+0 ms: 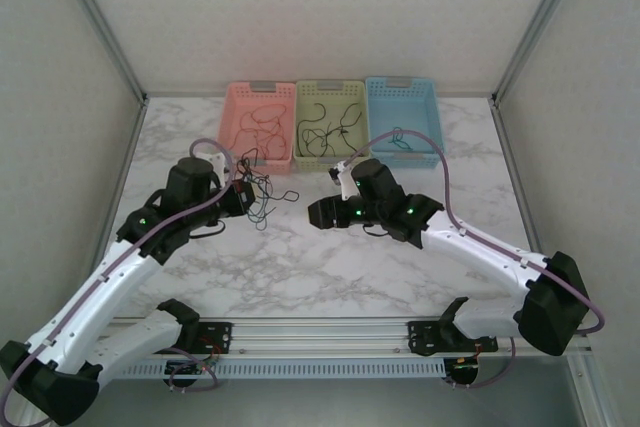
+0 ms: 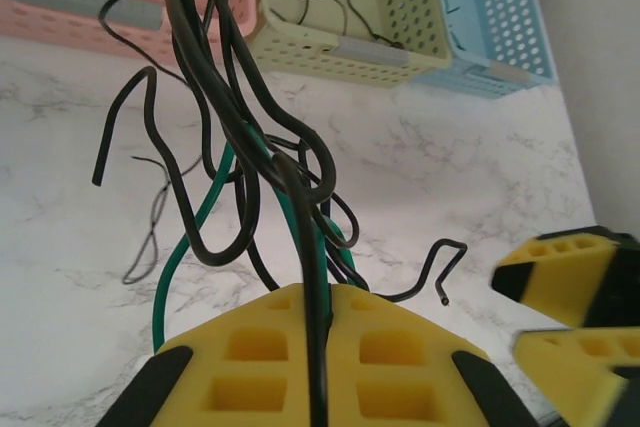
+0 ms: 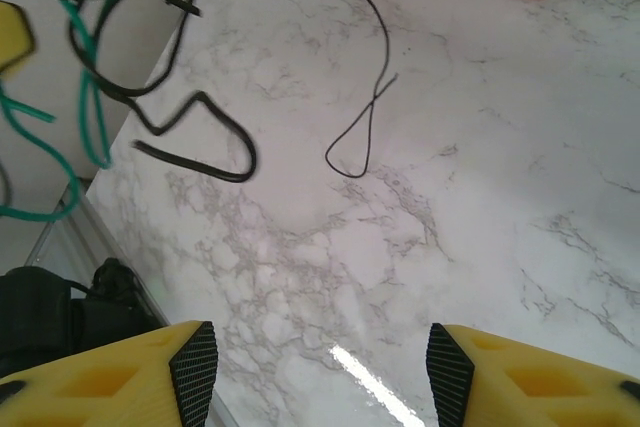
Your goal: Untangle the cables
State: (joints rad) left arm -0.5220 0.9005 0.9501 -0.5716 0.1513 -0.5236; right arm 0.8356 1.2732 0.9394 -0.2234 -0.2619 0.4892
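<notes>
A tangle of black and green cables (image 1: 262,193) hangs over the marble table (image 1: 300,267), left of centre. My left gripper (image 1: 243,199) is shut on it: in the left wrist view the yellow jaws (image 2: 330,292) pinch a black and a green cable, and the bundle (image 2: 250,147) loops away from them. My right gripper (image 1: 318,213) stands a little right of the tangle, apart from it. Its jaws (image 3: 322,372) are open with bare table between them. From that wrist the tangle (image 3: 100,67) sits upper left, with a thin black loop (image 3: 360,137) beside it.
Three baskets line the back edge: pink (image 1: 258,97) with red cables, green (image 1: 330,92) with black cables, blue (image 1: 402,92) with a green cable. White walls close in both sides. The right gripper's yellow fingers (image 2: 575,287) show in the left wrist view.
</notes>
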